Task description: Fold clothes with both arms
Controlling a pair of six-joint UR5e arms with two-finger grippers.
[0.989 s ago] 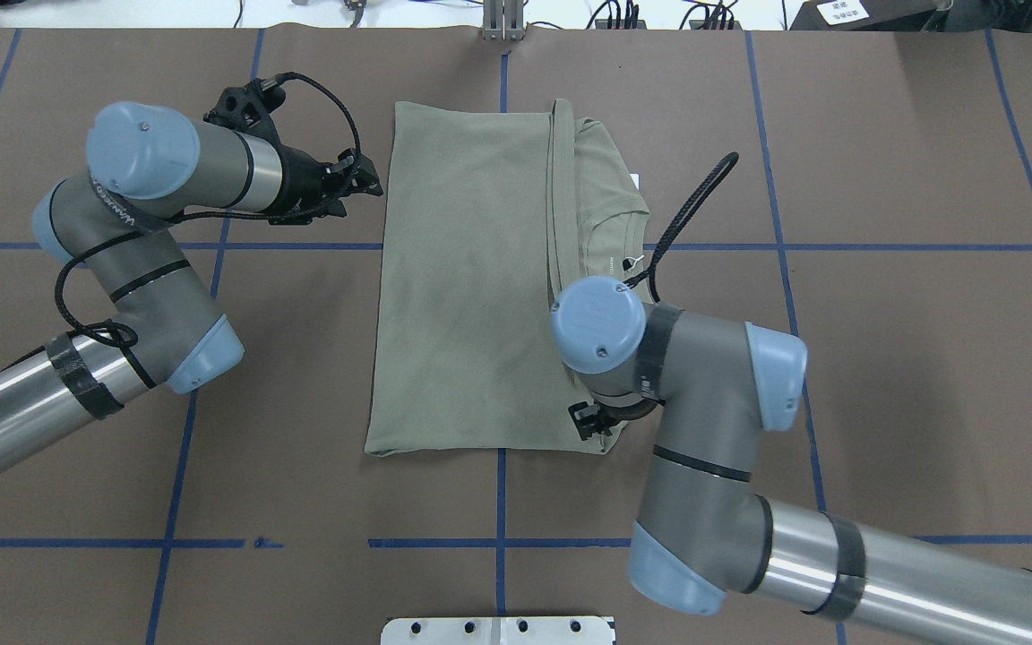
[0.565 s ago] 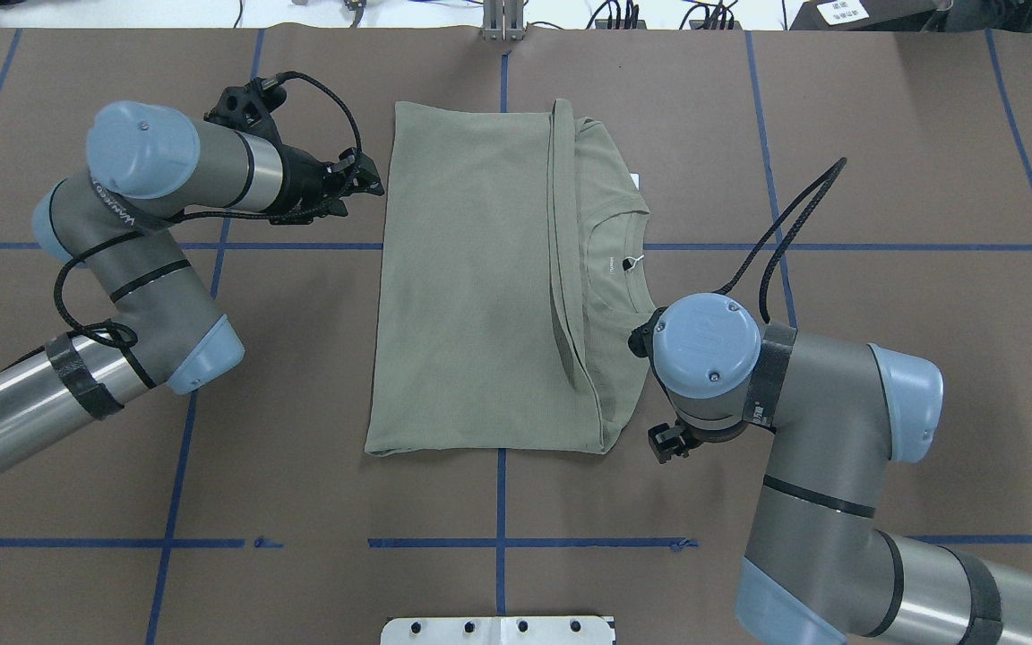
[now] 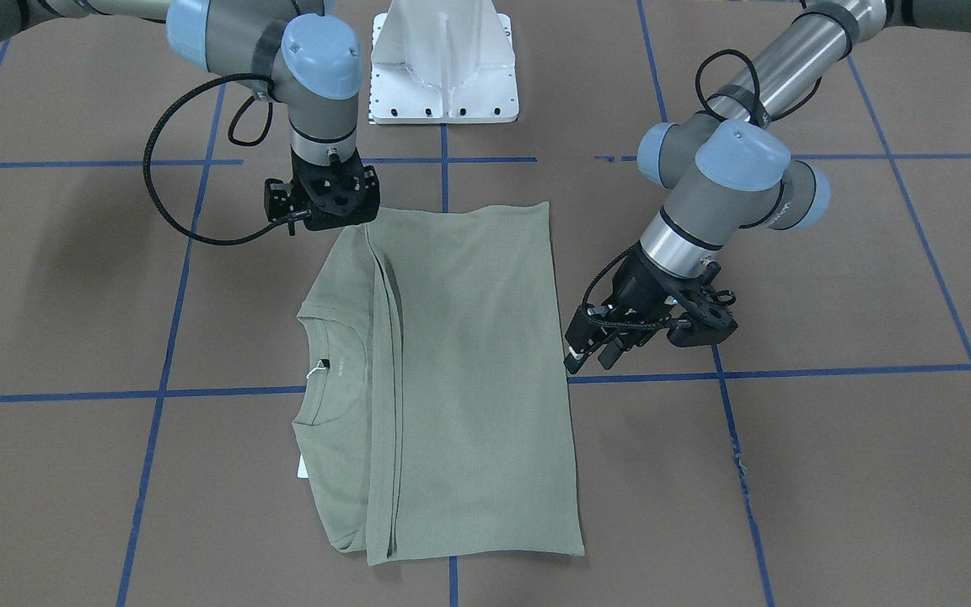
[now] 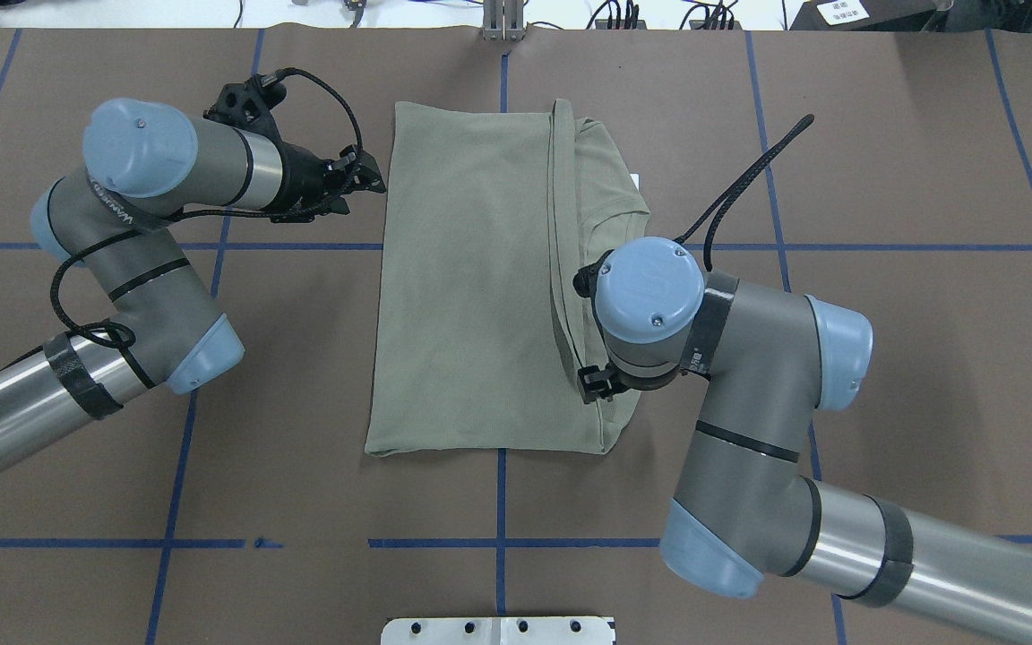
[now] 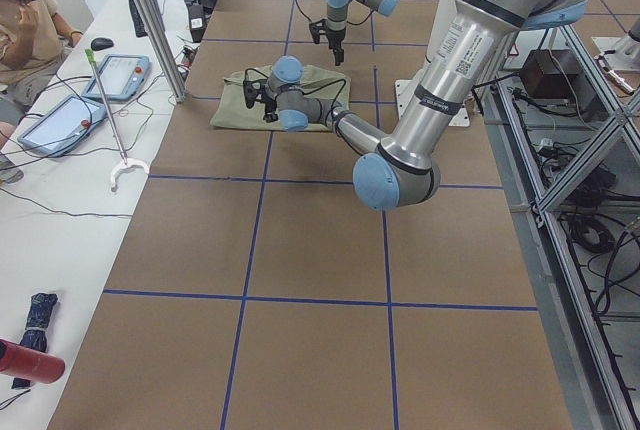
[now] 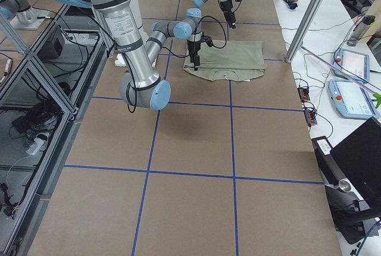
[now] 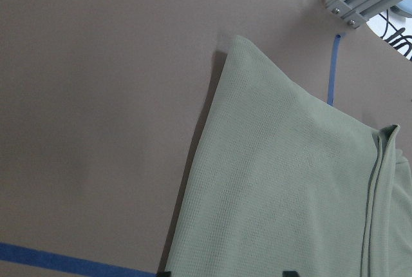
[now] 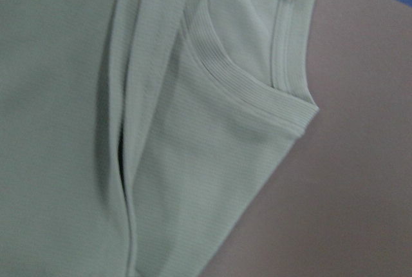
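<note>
The shirt [image 4: 471, 287] runs lengthwise away from the robot. The right hand [image 3: 325, 206] is over it, grip not visible. The left hand [image 4: 373, 177], fingers apart and empty, is just beside.

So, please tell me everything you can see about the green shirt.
The shirt is sage-green fine knit, folded lengthwise into a flat rectangle on the brown table. Its ribbed round collar with a small white tag shows on one side, partly under the folded edge. The right gripper hangs over one corner; contact unclear.
</note>
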